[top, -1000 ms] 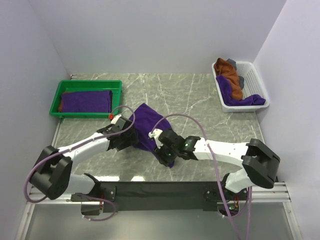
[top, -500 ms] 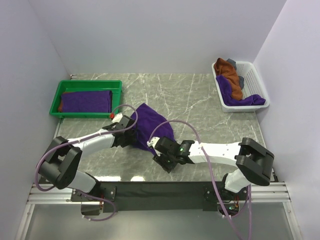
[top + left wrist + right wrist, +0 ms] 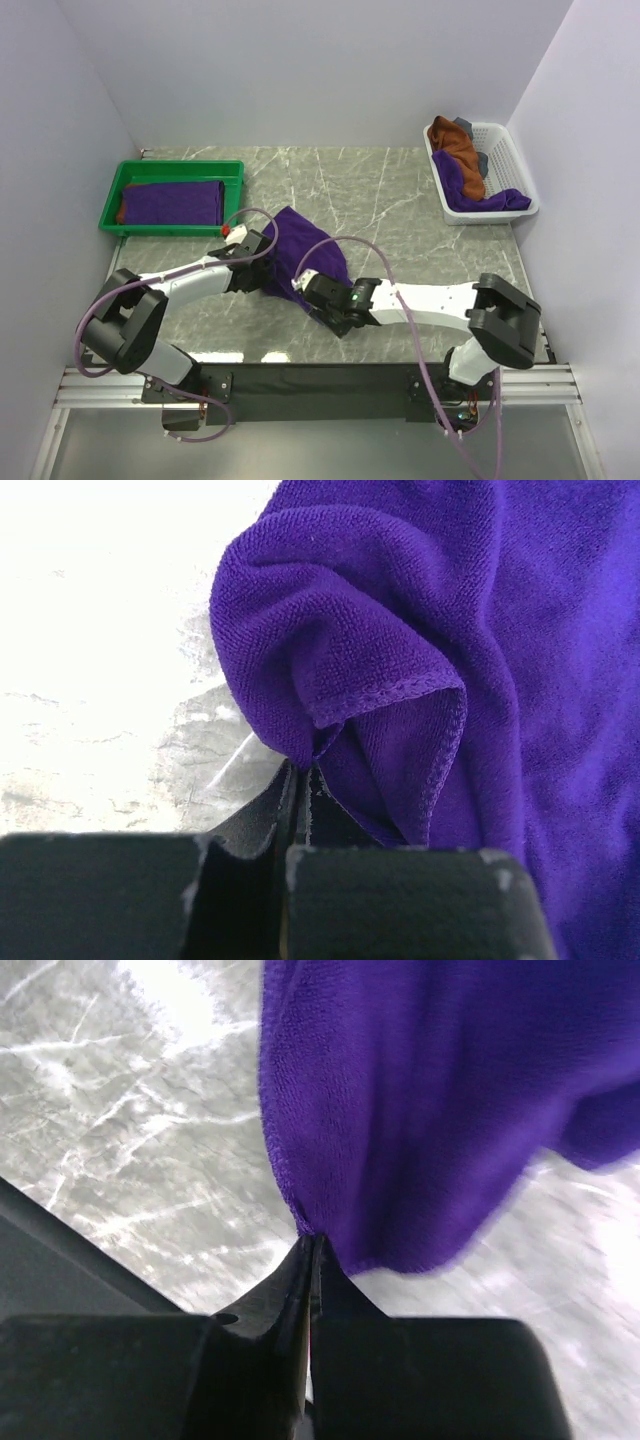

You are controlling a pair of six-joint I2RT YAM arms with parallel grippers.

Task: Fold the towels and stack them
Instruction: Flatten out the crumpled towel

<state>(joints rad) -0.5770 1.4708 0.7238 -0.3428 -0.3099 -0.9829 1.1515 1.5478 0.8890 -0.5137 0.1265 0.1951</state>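
Marble-patterned table [image 3: 400, 190]: grey with pale veins, carries every item below. Loose purple towel [image 3: 305, 240]: plush and crumpled, lying on the table left of centre between the two arms, well apart from both containers. Green tray [image 3: 232, 170]: rectangular, at the far left of the table. White basket [image 3: 500, 135]: slatted walls, at the far right edge. Folded purple towel [image 3: 170, 202]: lies flat inside the green tray, with a rust-brown edge [image 3: 121, 212] showing under its left end. Rust-brown towel [image 3: 455, 145]: heaped at the far end of the white basket. Basket purple towel [image 3: 465, 185]: bunched at the near end, one corner draped towards the rim. Small grey item [image 3: 463, 124]: partly hidden behind the rust-brown towel. Left gripper [image 3: 300, 772]: jaws clenched on a bunched, hemmed fold at the loose purple towel's left side. Right gripper [image 3: 313, 1242]: jaws pinched tight on the same towel's near edge, veined tabletop visible beyond the cloth.
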